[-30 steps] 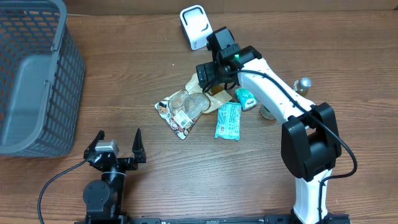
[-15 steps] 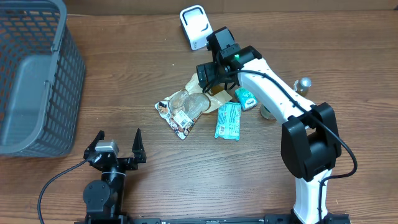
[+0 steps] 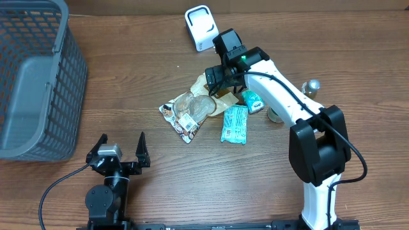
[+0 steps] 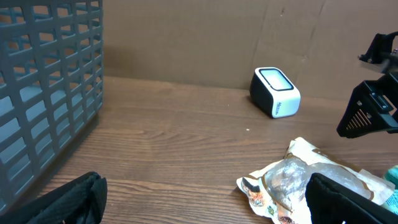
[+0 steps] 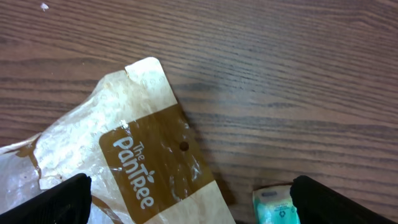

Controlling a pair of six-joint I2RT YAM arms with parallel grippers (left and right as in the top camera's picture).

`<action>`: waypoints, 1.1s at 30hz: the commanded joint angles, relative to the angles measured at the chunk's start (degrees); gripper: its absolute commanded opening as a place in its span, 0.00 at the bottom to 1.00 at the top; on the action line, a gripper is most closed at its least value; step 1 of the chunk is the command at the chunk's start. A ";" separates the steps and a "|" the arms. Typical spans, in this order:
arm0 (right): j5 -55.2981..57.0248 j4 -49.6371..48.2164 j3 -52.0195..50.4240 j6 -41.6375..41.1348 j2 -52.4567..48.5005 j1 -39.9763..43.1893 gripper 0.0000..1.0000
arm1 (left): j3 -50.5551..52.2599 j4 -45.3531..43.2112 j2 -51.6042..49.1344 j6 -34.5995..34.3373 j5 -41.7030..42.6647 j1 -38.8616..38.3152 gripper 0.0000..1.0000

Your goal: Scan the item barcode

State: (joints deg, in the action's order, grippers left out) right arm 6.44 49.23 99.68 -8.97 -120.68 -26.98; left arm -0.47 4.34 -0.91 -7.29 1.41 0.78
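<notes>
A white barcode scanner (image 3: 200,27) stands at the back of the table, also in the left wrist view (image 4: 275,92). In front of it lies a pile of items: a cream and brown "The PanTree" bag (image 5: 155,168) with a clear window, a long teal packet (image 3: 234,123) and a small teal pack (image 3: 253,100). My right gripper (image 3: 217,78) hangs open just above the PanTree bag (image 3: 223,97), its fingers (image 5: 62,199) wide apart and holding nothing. My left gripper (image 3: 122,144) rests open near the front edge, well clear of the pile.
A grey mesh basket (image 3: 32,83) fills the left side, seen close at the left of the left wrist view (image 4: 43,93). A small bottle (image 3: 311,86) and a round tin (image 3: 276,115) stand right of the pile, beside the right arm.
My right gripper has edged slightly to the right over the pile. The left arm and the items have not moved.
</notes>
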 commanded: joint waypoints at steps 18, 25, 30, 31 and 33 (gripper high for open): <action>1.68 4.90 -7.19 1.75 21.73 0.48 1.00 | 0.20 0.13 0.66 0.90 -0.35 0.37 1.00; 1.70 -5.77 -22.25 1.99 31.61 0.50 1.00 | 0.20 0.13 0.66 0.90 -0.37 0.37 1.00; 4.13 -10.97 -33.51 1.97 37.86 0.50 1.00 | 0.20 0.13 0.66 0.90 -0.37 0.37 0.99; 4.63 -11.21 -35.39 1.97 39.08 0.50 1.00 | 0.20 0.13 0.66 0.90 -0.37 0.37 1.00; 5.60 -11.23 -37.62 1.97 40.83 0.50 1.00 | 0.20 0.13 0.66 0.90 -0.37 0.37 1.00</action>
State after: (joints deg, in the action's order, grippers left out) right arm 9.45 38.61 65.30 -7.29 -83.24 -26.85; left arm -0.47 4.34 -0.91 -7.29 1.41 0.80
